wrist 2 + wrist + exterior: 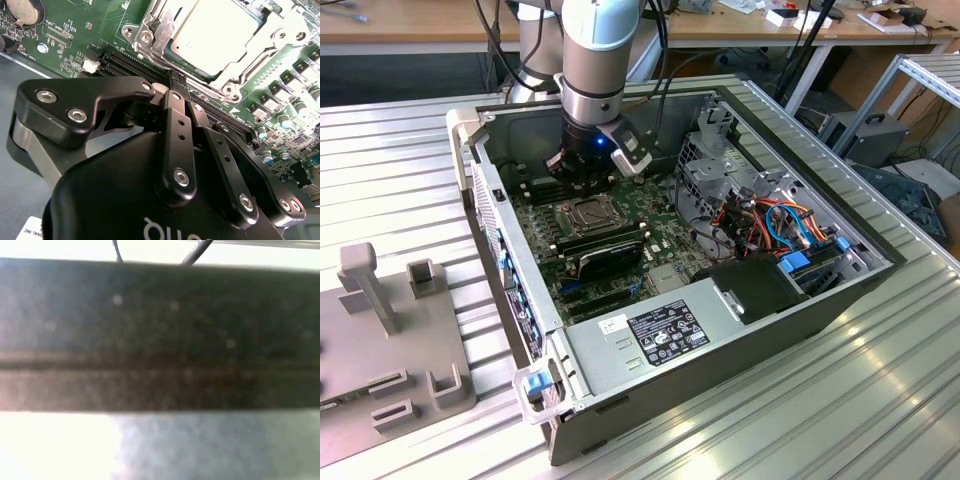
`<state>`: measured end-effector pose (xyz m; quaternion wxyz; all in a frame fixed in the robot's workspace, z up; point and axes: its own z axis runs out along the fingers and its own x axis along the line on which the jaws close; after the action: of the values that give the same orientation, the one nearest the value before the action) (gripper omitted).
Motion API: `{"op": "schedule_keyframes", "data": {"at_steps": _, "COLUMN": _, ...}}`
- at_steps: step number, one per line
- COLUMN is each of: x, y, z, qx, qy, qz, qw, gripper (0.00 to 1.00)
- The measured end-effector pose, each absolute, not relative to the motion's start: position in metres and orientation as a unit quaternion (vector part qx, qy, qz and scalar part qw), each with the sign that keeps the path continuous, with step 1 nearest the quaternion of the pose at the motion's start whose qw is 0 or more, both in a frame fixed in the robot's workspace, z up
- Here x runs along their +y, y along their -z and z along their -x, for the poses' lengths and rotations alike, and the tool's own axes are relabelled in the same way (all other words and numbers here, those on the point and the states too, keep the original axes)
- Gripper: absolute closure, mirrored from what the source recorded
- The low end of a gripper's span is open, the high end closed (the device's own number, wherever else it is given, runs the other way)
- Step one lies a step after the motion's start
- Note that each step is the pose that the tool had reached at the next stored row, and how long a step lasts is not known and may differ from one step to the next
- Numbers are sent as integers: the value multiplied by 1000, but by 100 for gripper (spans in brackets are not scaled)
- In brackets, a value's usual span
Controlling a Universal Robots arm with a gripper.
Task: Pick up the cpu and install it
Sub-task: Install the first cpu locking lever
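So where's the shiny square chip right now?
The cpu sits in the metal-framed socket on the green motherboard, just beyond the hand in the second wrist view.

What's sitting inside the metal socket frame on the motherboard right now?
In the second wrist view the cpu lies flat inside the socket frame, silvery face up. The socket beneath it is covered. The gripper sits just beside the frame, holding nothing.

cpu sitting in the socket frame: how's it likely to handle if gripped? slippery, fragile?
The cpu looks thin, flat and metal-faced: probably stiff, light, unlikely to roll. Its shiny face suggests a slippery grip. Sitting inside the socket frame, it would likely jam rather than slide if pushed sideways.
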<state>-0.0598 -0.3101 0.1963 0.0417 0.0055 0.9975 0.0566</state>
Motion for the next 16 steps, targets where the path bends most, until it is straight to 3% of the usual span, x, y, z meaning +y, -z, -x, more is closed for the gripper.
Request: {"op": "schedule_keyframes", "data": {"at_steps": 16, "x": -310, "y": -208, "z": 60, "qx": 997, "qy": -57, "qz": -5, "qw": 42, "gripper": 89}}
